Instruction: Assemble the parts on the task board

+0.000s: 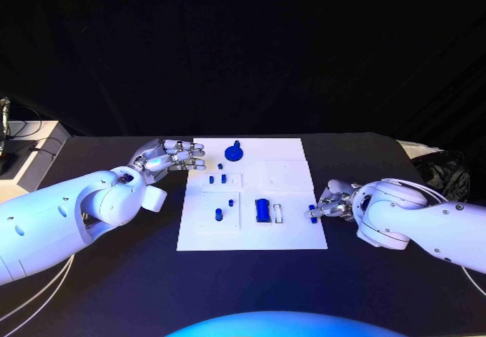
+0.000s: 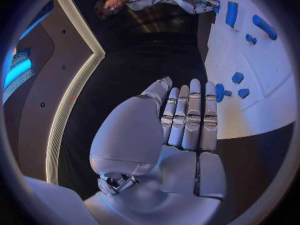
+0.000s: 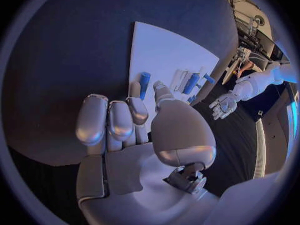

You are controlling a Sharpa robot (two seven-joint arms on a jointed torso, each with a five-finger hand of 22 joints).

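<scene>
At the right edge of the task board, the right hand has its fingertips open around a small blue peg; the right wrist view shows that peg running lengthwise out past the fingertips toward the far side of the plate. Just left of the hand lies the narrow slot, and beside that the long blue block, both with long axes running near to far, the same way as the peg. So my read: whatever seat it is bound for lies leftward, a short sideways carry. Over on the far left edge, the left hand hovers with its fingers together and bent, holding nothing, near the blue knob and the small pegs.
</scene>
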